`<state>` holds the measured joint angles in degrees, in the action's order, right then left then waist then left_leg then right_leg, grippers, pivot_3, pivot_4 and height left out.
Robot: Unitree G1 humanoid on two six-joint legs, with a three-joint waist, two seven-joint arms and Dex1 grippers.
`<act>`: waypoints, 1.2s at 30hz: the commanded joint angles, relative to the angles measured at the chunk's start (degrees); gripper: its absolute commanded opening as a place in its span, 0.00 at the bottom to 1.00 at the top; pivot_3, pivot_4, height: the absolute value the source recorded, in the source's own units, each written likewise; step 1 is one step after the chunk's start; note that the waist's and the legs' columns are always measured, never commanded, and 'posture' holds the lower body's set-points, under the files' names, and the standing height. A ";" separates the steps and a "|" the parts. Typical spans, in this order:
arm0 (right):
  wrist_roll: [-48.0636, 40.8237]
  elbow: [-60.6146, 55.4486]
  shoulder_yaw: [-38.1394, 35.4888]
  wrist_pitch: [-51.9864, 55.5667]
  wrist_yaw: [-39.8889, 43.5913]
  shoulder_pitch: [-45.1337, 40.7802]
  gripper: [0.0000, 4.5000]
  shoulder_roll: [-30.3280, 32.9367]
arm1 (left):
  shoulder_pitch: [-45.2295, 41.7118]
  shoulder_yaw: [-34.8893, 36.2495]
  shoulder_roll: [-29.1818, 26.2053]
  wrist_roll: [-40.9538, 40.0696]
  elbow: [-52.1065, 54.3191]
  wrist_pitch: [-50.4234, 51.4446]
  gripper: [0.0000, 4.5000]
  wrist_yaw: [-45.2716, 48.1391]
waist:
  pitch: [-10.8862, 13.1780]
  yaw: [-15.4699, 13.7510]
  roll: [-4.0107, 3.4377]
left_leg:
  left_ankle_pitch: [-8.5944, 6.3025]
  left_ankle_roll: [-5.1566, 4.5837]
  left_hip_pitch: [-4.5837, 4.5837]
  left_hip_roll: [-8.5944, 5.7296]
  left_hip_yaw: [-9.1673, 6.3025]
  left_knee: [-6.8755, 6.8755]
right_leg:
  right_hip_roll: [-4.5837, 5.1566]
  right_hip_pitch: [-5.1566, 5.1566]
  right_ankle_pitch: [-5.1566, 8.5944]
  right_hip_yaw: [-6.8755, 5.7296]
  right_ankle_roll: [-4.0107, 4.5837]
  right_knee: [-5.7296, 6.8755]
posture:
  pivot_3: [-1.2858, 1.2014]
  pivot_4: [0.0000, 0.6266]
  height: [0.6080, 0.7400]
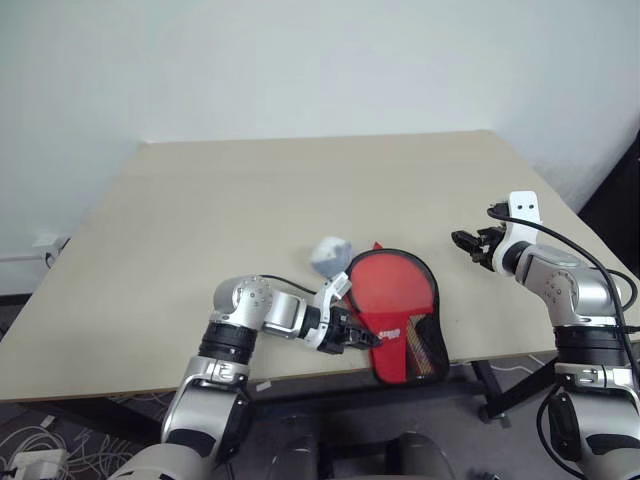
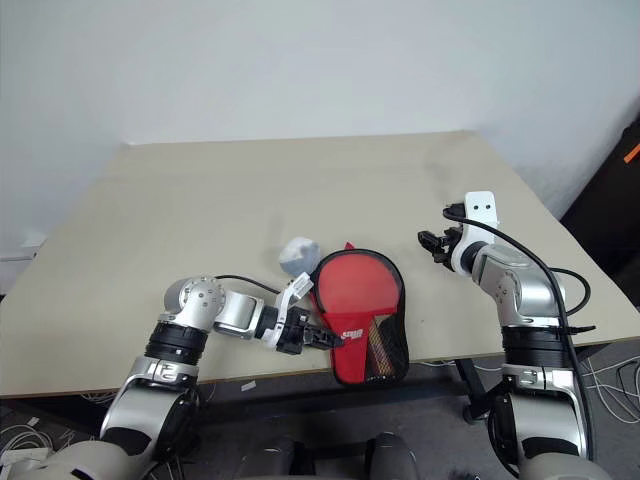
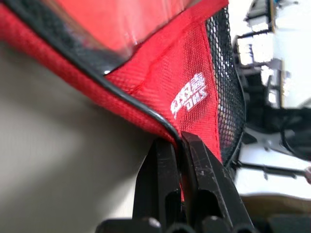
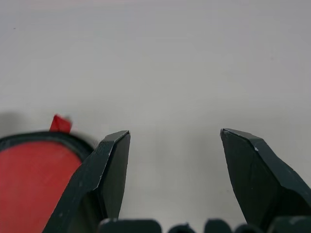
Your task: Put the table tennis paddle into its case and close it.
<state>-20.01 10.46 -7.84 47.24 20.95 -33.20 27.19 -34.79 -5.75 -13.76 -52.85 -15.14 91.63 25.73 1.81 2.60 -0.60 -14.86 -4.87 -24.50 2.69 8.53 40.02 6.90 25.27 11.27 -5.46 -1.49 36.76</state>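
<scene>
My left pincer (image 3: 181,145) is clamped on the paddle case (image 1: 400,310) edge; pull steadily along that piping. My right pincer (image 4: 175,141) gapes empty.

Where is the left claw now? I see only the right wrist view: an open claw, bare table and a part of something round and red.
Observer: The left claw is shut on the piped edge of the case, close to its black mesh end.
Operator: And is the paddle already in the case?
Observer: It seems so. In the head views, the red face of the paddle shows through the case's clear panel, and the wooden handle through the mesh.
</scene>
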 commanded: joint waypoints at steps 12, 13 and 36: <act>2.30 1.56 0.61 -2.01 1.01 -3.58 0.72 -0.39 | -1.23 -3.98 3.39 -17.41 0.13 0.87 0.01 -9.78 | 0.00 -0.01 0.00 | 0.01 -0.02 -0.01 -0.04 0.00 0.04 | 0.00 -0.03 0.01 0.00 -0.01 -0.01 | 0.52 0.00 0.88; 2.40 1.48 0.68 -1.81 0.98 -3.56 0.72 -0.38 | -1.08 -3.82 3.24 -17.38 0.45 0.87 0.01 -10.12 | 0.00 0.00 0.00 | 0.01 -0.02 -0.01 -0.04 0.00 0.04 | -0.01 -0.03 0.01 0.00 -0.01 -0.01 | 0.52 0.00 0.88; -1.17 -4.27 -2.14 -1.58 4.78 -1.46 0.72 -0.54 | -1.15 1.64 -12.44 -16.85 10.95 0.60 0.51 0.74 | 0.02 0.40 0.01 | -0.16 0.34 0.87 0.10 -0.04 -0.16 | -0.08 -0.70 0.14 0.08 -0.17 -0.05 | 0.52 0.00 0.88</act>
<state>-18.57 10.72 -8.31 45.46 24.01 -33.94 26.57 -34.61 -5.86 -25.48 -67.67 -8.58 92.04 22.75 1.83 3.01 -0.59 -15.03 -4.53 -23.64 2.78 8.49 39.85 6.84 24.57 11.41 -5.37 -1.65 36.69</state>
